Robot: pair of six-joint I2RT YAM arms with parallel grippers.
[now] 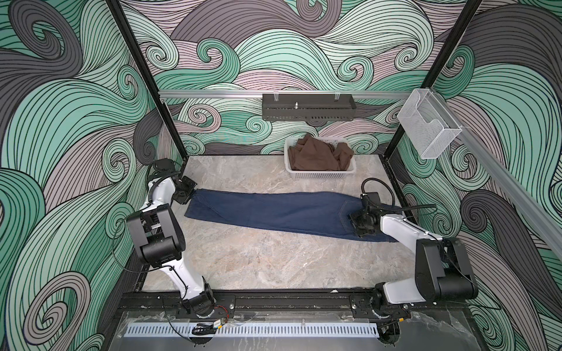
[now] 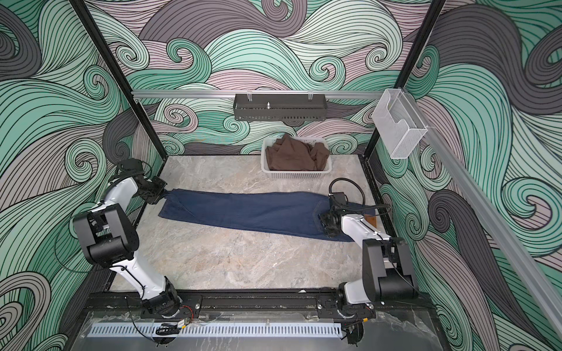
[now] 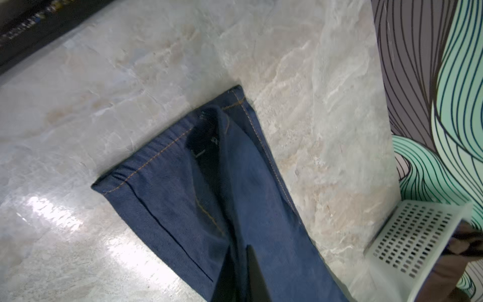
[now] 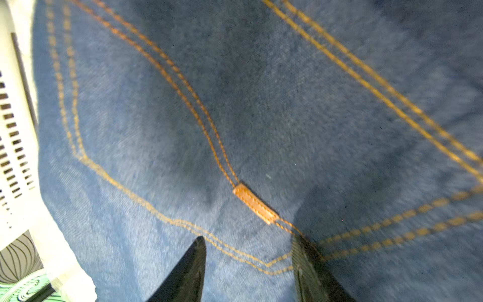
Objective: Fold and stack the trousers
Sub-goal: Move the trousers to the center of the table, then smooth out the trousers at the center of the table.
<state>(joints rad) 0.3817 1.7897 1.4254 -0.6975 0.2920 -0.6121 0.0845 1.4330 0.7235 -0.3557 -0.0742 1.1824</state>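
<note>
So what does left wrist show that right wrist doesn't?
Left wrist only: the leg hems of the trousers, bare table, the brown cloth in the basket, and the left gripper shut on the denim.
Right wrist only: back-pocket stitching, a tan tab, and the right gripper open over the pocket.
Both: dark blue denim with orange stitching, plus the white slotted wall of the basket.

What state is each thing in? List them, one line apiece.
trousers: flat, at full length
left pincer: shut on the trousers' leg end
right pincer: open, over the trousers' waist end
basket: upright, holding cloth
cloth: crumpled in basket
</note>
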